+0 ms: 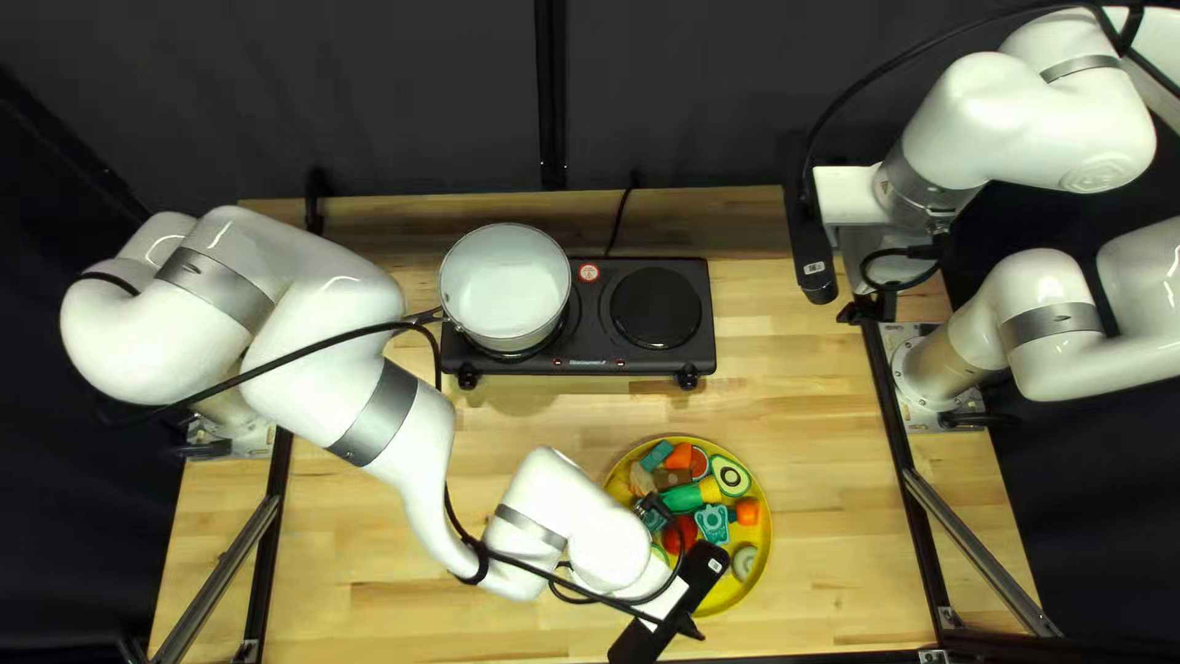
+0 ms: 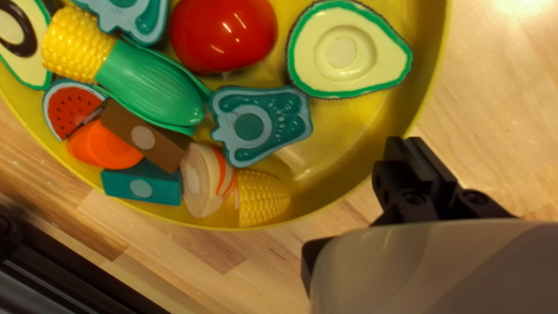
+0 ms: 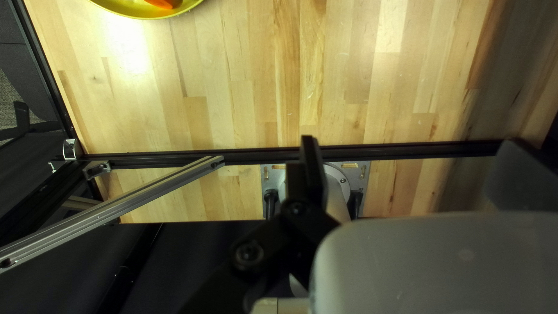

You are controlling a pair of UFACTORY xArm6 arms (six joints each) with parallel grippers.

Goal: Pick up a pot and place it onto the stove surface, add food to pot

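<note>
Pot (image 1: 505, 286) sits on stove (image 1: 664, 346), on burner nearer left arm, nothing inside. Placing step looks done; step in hand: fetching food. Left jaws together, holding nothing, hover over rim of yellow plate (image 2: 348, 131) at counter's (image 1: 830, 480) near side, toy food heaped in it. Nearest pieces: green pepper slice (image 2: 259, 124), corn half (image 2: 261, 196). Next move, as I judge it: part jaws, descend astride one piece, clamp, carry to pot. Right jaws apart, empty, parked well away above own base.

A robotics lab: dark curtain (image 1: 369, 92), toy food (image 1: 687, 498), left arm (image 1: 304, 350) and right arm (image 1: 1042, 332) bolted to table (image 1: 811, 433).
</note>
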